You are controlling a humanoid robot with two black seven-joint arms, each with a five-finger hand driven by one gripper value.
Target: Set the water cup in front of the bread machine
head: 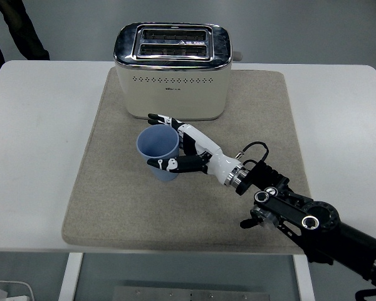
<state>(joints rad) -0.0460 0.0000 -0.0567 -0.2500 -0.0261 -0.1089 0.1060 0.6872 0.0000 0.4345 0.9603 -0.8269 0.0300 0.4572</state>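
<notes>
1. Around the blue water cup [158, 148] the right hand [178, 150] is placed from the right side. Its thumb lies low across the near wall of the cup and its fingers [160, 118] reach behind the far rim. The fingers look a little spread, so I judge that the grip is loose or is being released, but the hand has contact with the cup.
2. The cup stands upright on the beige mat [113, 188], with its open mouth up. It is near the front face of the bread machine [173, 72], just on the near side of it and a little left of its middle.
3. The cup and the machine are apart; a narrow strip of mat shows between them, and the fingertips are inside this strip.
4. The mat lies on the white bench [37, 125]. The black right arm comes in from the lower right corner. The left hand is not in view.
5. By my judgement the cup is already at its goal, and only the release and the retreat of the hand are left.
6. What could go wrong:
   - If the hand pulls back to the right before the fingers behind the rim are free, they can hook the rim and tip the cup or drag it away from the machine.
   - If the fingers open wide to the far side, they can knock against the front of the machine.
   - The soft mat may let the light cup slide with the thumb.
</notes>
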